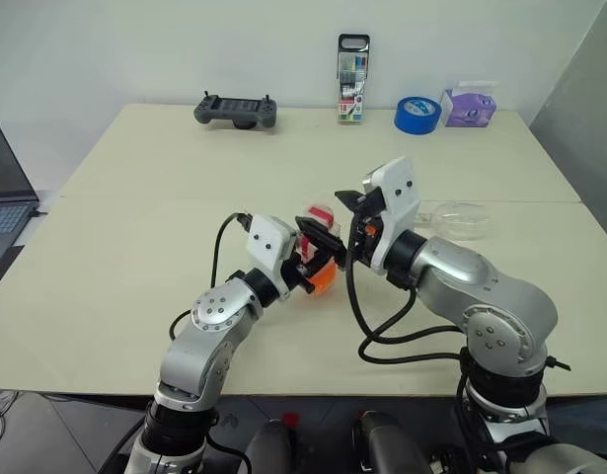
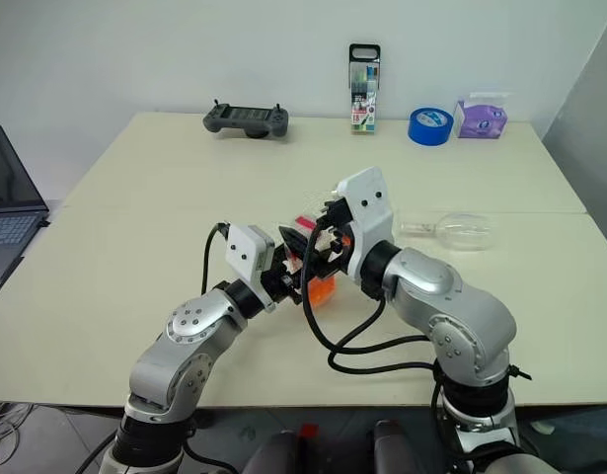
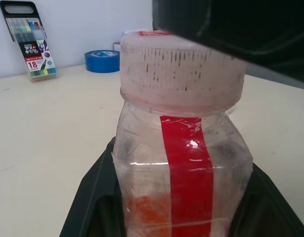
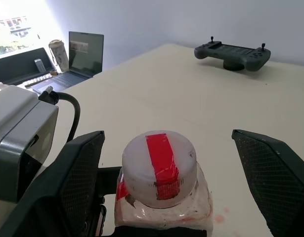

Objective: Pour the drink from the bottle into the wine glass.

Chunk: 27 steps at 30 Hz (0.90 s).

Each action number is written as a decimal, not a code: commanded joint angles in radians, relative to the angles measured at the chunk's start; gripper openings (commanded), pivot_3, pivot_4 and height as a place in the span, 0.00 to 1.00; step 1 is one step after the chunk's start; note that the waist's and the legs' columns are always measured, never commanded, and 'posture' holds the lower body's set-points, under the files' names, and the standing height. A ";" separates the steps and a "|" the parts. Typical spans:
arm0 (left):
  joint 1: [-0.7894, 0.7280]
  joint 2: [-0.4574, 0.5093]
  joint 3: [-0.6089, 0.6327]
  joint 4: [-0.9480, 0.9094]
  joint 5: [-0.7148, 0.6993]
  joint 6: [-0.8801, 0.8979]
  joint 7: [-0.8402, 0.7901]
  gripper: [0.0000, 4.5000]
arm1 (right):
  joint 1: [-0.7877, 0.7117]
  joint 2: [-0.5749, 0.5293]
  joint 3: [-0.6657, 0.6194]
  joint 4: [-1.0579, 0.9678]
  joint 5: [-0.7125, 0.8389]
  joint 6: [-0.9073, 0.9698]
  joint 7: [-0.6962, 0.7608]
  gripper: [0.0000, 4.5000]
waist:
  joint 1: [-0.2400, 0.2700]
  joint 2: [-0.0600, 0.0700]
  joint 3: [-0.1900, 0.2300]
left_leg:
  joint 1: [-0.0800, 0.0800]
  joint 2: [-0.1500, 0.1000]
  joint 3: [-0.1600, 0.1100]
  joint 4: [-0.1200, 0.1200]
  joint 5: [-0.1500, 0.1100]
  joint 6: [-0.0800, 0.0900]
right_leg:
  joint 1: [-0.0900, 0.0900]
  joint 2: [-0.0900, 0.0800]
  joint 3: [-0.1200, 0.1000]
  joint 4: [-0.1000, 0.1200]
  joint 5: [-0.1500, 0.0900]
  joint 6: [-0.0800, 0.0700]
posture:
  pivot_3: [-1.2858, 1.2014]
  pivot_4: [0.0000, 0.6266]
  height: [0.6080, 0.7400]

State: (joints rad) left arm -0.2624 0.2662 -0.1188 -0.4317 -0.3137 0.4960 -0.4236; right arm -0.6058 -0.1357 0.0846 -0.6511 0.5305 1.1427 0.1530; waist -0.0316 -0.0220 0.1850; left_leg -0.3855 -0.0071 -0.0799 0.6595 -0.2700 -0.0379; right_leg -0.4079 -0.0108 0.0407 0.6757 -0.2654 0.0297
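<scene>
Partly closed, my left gripper [image 1: 305, 265] holds the bottle [image 3: 184, 163] upright above the table [image 1: 135, 237]; my right gripper [image 4: 174, 170] gapes around its cap [image 4: 159, 164], presumably for unscrewing; wine glass [image 2: 459, 230] lies sideways.

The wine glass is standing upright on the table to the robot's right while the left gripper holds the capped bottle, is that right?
Not quite. The wine glass is lying on its side on the table, not standing; the right eye view shows its bowl and stem stretched flat along the surface. The rest holds: it is to the robot's right, and the left gripper holds the bottle, cap on.
</scene>
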 commanded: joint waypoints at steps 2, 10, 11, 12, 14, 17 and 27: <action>-0.012 -0.008 0.002 -0.034 -0.002 -0.019 0.003 0.40 | -0.005 0.007 -0.003 -0.029 0.004 -0.002 -0.012 0.98 | 0.000 0.000 0.000 | 0.000 0.000 0.000 0.000 0.000 0.000 | 0.000 0.000 0.000 0.000 0.000 0.000 | 0.52 0.24 1.00; -0.012 -0.013 -0.001 -0.035 0.001 -0.022 0.003 0.40 | -0.014 0.026 0.003 -0.038 0.010 0.025 -0.036 0.79 | 0.000 0.000 0.000 | 0.000 0.000 0.000 0.000 0.000 0.000 | 0.000 0.000 0.000 0.000 0.000 0.000 | 0.52 0.24 1.00; -0.013 -0.014 -0.001 -0.034 0.002 -0.023 0.003 0.40 | -0.015 0.033 -0.002 -0.038 0.020 0.045 -0.038 0.70 | 0.000 0.000 0.000 | 0.000 0.000 0.000 0.000 0.000 0.000 | 0.000 0.000 0.000 -0.001 0.000 0.000 | 0.52 0.24 1.00; -0.013 -0.014 -0.001 -0.034 0.002 -0.025 0.003 0.40 | -0.018 0.036 -0.005 -0.039 0.029 0.064 -0.036 0.62 | 0.000 0.000 0.000 | 0.000 0.000 0.000 0.000 0.000 0.000 | 0.000 0.000 0.000 -0.001 0.000 0.000 | 0.52 0.24 1.00; -0.012 -0.015 -0.001 -0.033 0.004 -0.027 0.002 0.40 | -0.027 0.030 -0.004 -0.042 0.037 0.093 -0.029 0.46 | 0.000 0.000 0.000 | 0.000 0.000 0.000 0.000 0.000 0.000 | 0.000 0.000 0.000 -0.001 0.000 0.000 | 0.52 0.24 1.00; -0.015 -0.016 -0.002 -0.028 0.007 -0.030 0.001 0.40 | -0.041 0.011 -0.002 -0.038 0.028 0.115 -0.024 0.41 | 0.000 0.000 0.000 | 0.000 0.000 0.000 0.000 0.000 0.000 | 0.000 0.000 0.000 -0.001 0.000 0.000 | 0.52 0.24 1.00; -0.035 -0.026 -0.013 -0.017 0.001 -0.036 -0.012 0.40 | -0.060 -0.259 -0.011 -0.005 0.330 0.015 0.568 0.41 | 0.001 0.000 0.001 | -0.002 -0.001 0.001 0.000 0.000 0.000 | 0.000 0.002 -0.001 -0.004 0.000 0.000 | 0.52 0.24 1.00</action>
State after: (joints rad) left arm -0.2702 0.2480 -0.1547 -0.4377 -0.3119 0.4841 -0.4533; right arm -0.6488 -0.3463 0.0322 -0.5842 0.6501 1.1336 0.4420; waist -0.0302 -0.0215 0.1861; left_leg -0.3888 -0.0090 -0.0793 0.6596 -0.2702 -0.0375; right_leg -0.4079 -0.0088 0.0392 0.6712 -0.2651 0.0294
